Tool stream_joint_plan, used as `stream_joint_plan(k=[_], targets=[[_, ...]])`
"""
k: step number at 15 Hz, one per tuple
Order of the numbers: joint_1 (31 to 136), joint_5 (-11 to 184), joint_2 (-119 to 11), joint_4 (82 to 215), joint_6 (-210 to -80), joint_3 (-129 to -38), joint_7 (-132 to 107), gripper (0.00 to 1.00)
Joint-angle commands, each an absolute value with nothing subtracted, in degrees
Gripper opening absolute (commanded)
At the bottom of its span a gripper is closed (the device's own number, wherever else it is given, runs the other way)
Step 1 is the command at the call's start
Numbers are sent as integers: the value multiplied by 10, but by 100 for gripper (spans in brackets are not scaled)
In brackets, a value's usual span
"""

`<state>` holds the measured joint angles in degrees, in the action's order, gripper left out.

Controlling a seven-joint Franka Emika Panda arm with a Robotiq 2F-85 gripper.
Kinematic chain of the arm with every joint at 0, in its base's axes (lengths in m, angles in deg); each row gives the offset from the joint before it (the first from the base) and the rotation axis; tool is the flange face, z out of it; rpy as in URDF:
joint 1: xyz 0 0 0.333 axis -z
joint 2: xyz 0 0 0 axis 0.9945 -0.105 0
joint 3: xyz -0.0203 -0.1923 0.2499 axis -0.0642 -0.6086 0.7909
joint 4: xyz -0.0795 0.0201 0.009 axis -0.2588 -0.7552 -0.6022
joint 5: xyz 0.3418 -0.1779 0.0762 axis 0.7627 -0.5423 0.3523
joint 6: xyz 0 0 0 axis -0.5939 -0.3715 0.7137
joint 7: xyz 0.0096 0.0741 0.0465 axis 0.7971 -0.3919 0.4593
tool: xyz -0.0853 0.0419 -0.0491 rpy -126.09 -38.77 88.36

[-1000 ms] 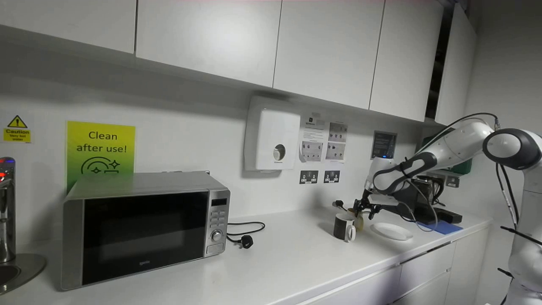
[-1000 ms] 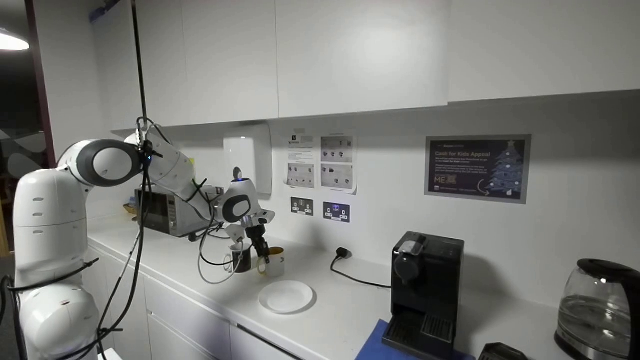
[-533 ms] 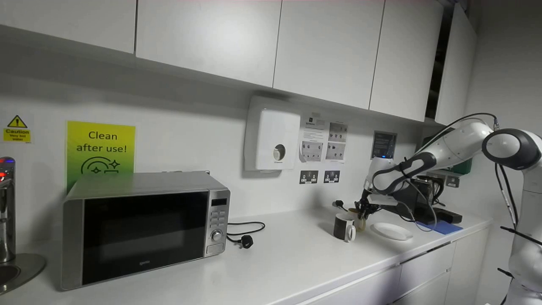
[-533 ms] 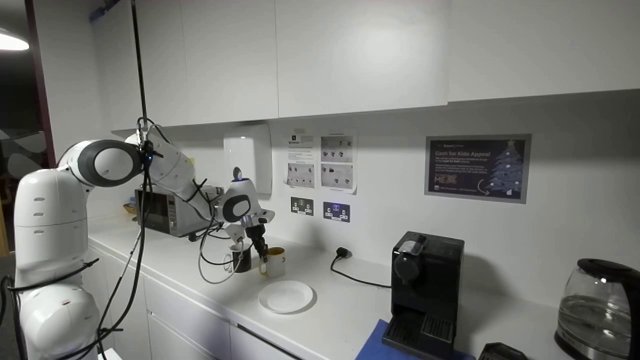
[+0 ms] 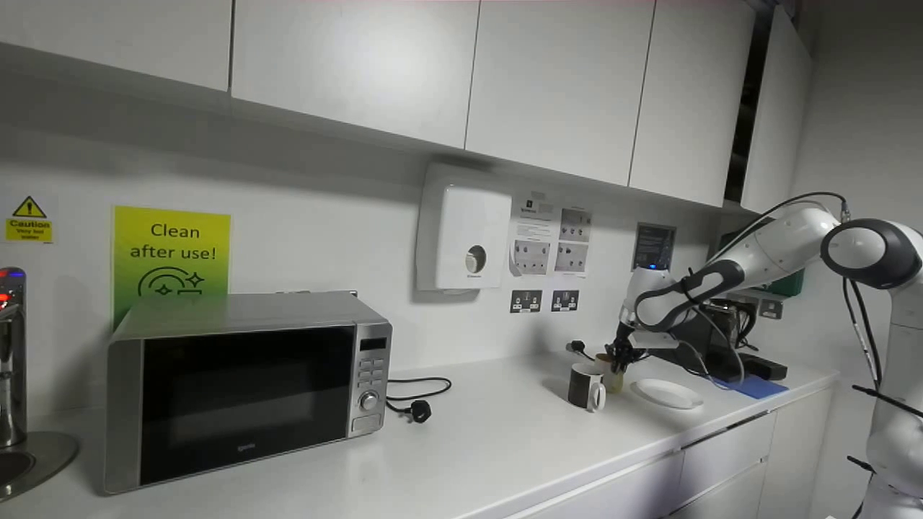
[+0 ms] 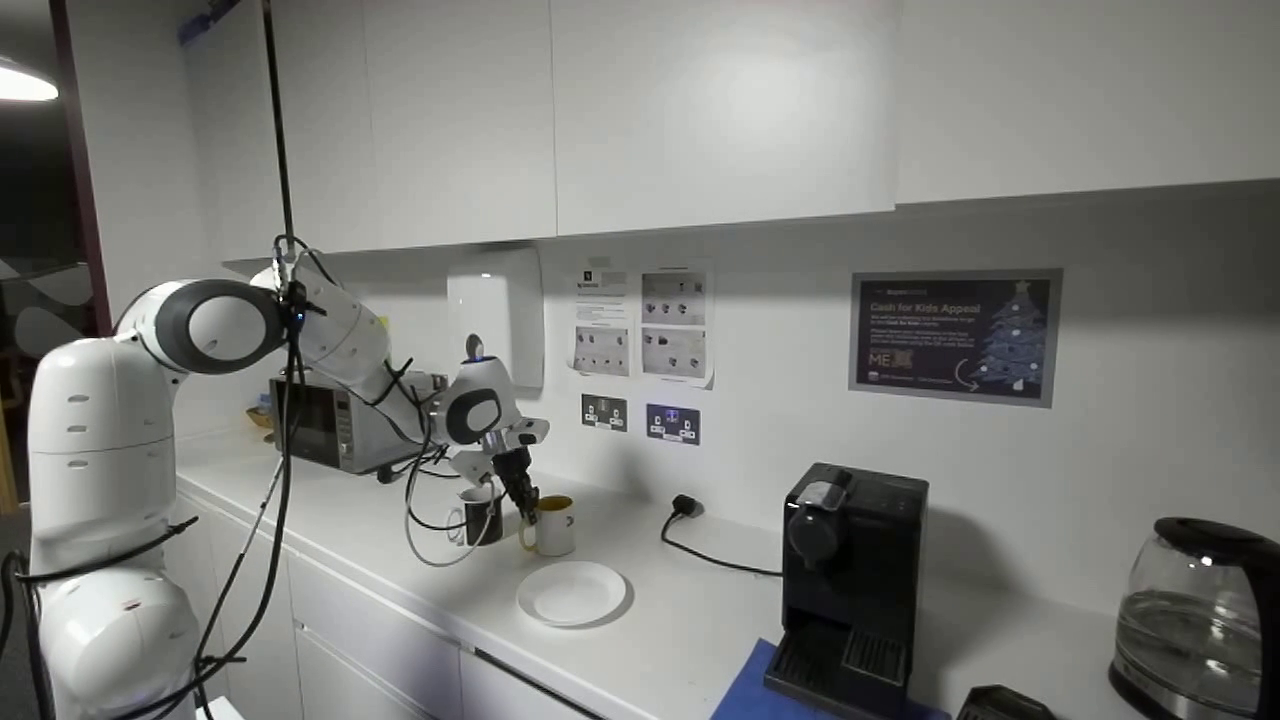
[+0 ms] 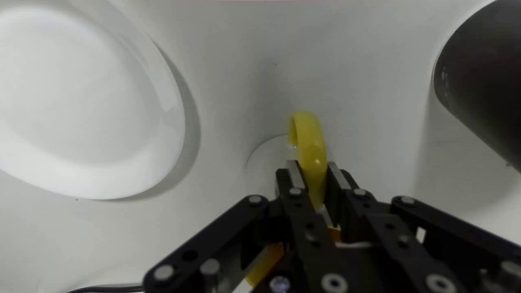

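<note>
Wrist view: the grasp looks complete, though in an exterior view the white mug (image 6: 557, 530) appears unlifted, resting on the countertop (image 6: 690, 600). From left to right, a white plate (image 7: 81, 110) lies apart, the gripper (image 7: 315, 175) clamps the mug's yellow handle (image 7: 311, 140) between its jaws, and a black mug (image 7: 488, 81) stands clear.

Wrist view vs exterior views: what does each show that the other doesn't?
Wrist view only: the end effector closed with its fingers on either side of the yellow handle.

Exterior views only: robot arm, microwave, wall dispenser, cupboards.

Shared: white mug (mostly hidden in the wrist view), its handle, dark mug, plate, counter, end effector.
</note>
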<state>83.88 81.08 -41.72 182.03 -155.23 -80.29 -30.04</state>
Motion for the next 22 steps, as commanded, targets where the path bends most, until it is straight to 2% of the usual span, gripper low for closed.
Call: stream_joint_plan(k=[1,22], targets=[[842,794,-392,1834,-1550,-811,-234,5],[847,865,-319,1901,-1635,-816,-14,5]])
